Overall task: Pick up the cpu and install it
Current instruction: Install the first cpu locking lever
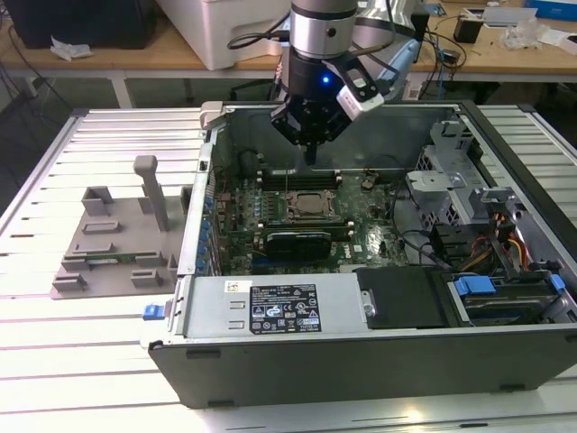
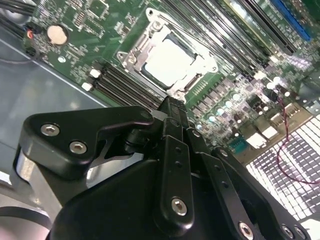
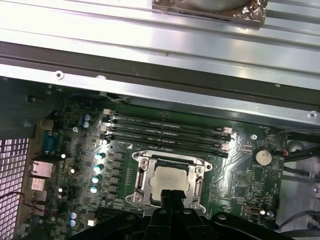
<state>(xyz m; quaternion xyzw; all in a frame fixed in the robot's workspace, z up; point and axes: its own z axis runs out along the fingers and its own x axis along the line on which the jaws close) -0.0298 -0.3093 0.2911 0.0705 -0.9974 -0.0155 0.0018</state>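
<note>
The cpu (image 3: 169, 179) is sitting in the socket (image 3: 170, 181) on the motherboard (image 3: 235, 172) while the gripper (image 2: 172, 107), jaws pinched together and holding nothing, is hovering well above it, with a clear gap between them.

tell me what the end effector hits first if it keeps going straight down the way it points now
Probably the cpu seated in its socket on the motherboard. In both wrist views the end effector points at the socket's near edge, so depending on depth it could meet the frame first. Nothing else appears to lie between.
</note>
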